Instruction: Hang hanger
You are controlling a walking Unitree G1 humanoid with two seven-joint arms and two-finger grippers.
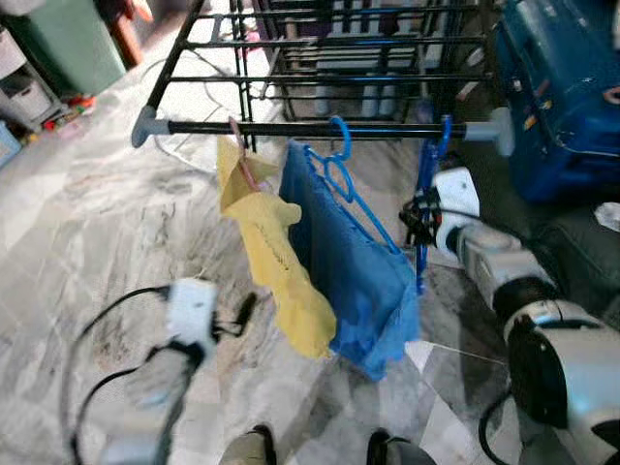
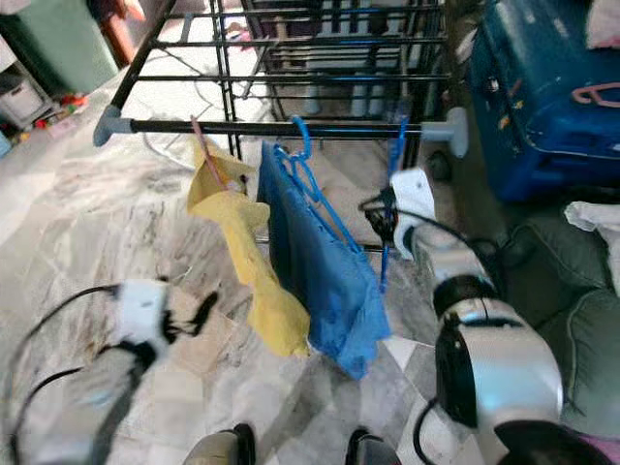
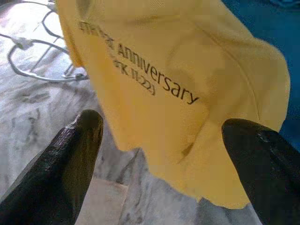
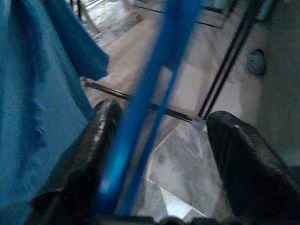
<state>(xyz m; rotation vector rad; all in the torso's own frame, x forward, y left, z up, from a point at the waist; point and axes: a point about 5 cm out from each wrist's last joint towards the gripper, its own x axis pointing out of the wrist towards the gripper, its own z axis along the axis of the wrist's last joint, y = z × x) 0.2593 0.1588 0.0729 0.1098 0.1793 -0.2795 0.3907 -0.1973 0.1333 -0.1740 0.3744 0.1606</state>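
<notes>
**Hooking done, withdrawal still to come**

Watching the blue hanger (image 1: pixel 426 199), we see its hook over the black rail (image 1: pixel 320 127), beside the blue garment (image 1: pixel 354 266) and yellow shirt (image 1: pixel 276 262). Our right gripper (image 4: pixel 159 145) has its fingers spread, one touching the hanger. Our left gripper (image 3: pixel 159 154) gapes, empty, near the shirt. We judge only withdrawal remains.

Grey-veined marble floor (image 1: pixel 116 223); blue suitcase (image 1: pixel 562 97) right; green cabinet (image 1: pixel 68 44) far left; bright daylight.
</notes>
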